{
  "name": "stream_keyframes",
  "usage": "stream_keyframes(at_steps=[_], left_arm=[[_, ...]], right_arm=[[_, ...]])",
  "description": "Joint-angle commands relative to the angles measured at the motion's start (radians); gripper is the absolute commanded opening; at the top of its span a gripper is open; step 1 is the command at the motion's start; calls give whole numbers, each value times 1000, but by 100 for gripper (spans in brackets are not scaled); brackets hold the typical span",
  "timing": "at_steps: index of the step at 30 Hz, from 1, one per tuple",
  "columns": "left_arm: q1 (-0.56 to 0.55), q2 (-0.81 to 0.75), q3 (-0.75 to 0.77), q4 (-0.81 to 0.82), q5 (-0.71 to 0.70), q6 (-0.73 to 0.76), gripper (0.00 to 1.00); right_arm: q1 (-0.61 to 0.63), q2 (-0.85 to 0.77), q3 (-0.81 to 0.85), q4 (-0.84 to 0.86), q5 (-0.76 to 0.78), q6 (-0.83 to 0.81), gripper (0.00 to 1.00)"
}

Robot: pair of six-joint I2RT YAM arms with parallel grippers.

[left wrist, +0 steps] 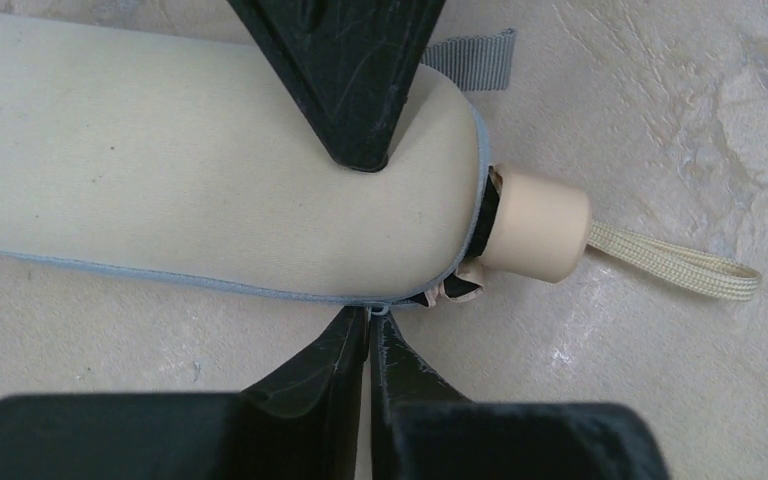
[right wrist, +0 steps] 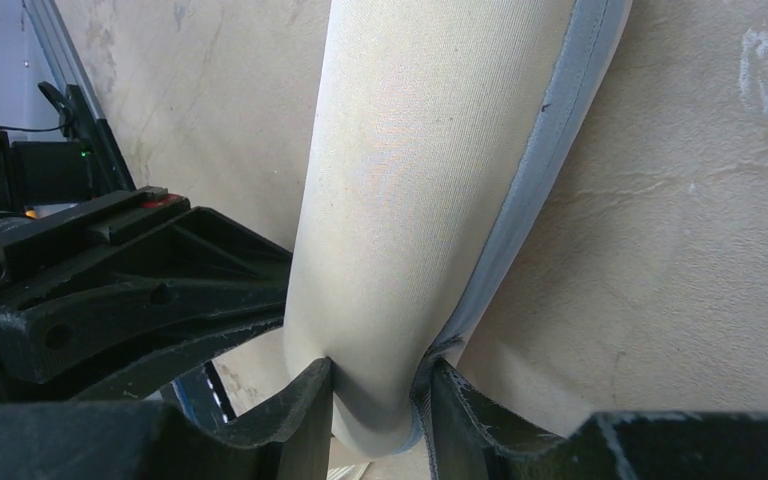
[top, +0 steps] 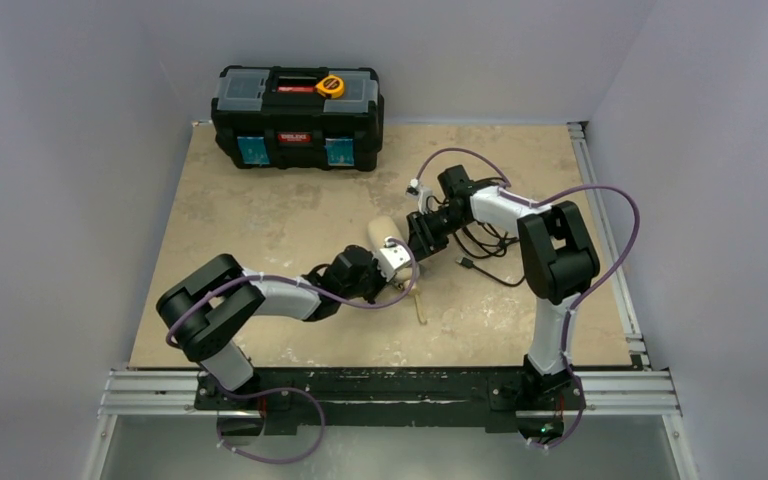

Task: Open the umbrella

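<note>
- One umbrella, sleeved, lying at centre of surface, cream handle poking out.
- Left pincer near-closed, pinching sleeve's zip pull by handle.
- Right pincer narrow, clamping sleeve end.
- One black toolbox at far edge.

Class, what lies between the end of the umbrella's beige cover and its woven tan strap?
The stubby cream handle, with a black collar where it meets the cover; the strap leaves its far end. The left wrist view shows this.
</note>
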Motion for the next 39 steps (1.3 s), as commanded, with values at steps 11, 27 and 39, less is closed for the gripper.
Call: stream_keyframes(at_steps=[11,27,39], left_arm=[[194,-43,88,-44,17,-59,0],[308,-82,137,-274,261,-322,0],[305,-33,147,-254,297,-449,0]], right_arm=[[7,23,12,-67,74,-129,12],[7,-5,171,-150,289,-428,64],[126,-287,10,115,382,-347,89]])
